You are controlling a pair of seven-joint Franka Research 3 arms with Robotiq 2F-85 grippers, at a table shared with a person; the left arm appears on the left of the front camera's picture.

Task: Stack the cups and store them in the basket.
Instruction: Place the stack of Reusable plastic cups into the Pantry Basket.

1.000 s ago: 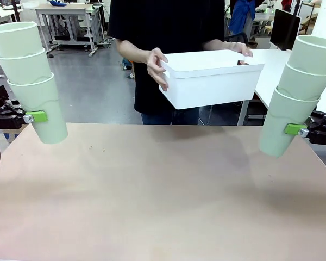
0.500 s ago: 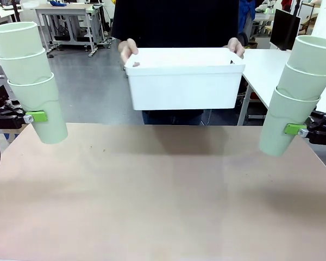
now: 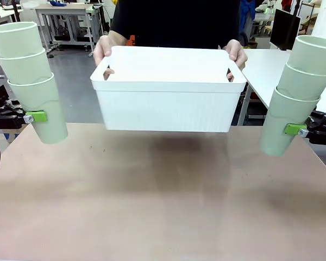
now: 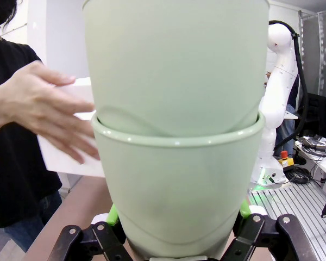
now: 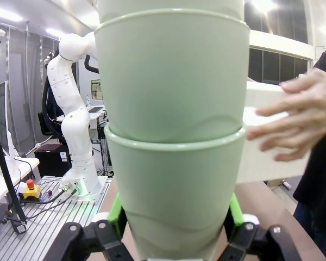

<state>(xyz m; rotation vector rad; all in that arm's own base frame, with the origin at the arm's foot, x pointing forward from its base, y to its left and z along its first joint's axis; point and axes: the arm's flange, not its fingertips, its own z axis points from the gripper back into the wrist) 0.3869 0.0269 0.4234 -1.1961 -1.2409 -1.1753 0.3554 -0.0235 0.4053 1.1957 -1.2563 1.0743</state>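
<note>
Two stacks of three pale green cups hang above the table's sides. My left gripper [image 3: 35,116] is shut on the bottom cup of the left stack [image 3: 30,81], seen close up in the left wrist view [image 4: 176,136]. My right gripper [image 3: 294,129] is shut on the bottom cup of the right stack [image 3: 296,92], seen close up in the right wrist view [image 5: 174,136]. Between the stacks, the person's hands [image 3: 103,46] hold the white basket [image 3: 165,98] by its short ends, above the far middle of the table. Its inside is partly hidden.
The brown table [image 3: 163,201] lies bare under the basket and in front. A white table [image 3: 271,65] stands behind at the right and workbenches [image 3: 70,22] at the far left. Another white arm [image 5: 70,109] stands off beside the table.
The person has turned the basket square to me and brought it nearer and lower over the table. Both grippers and their cup stacks have stayed still.
</note>
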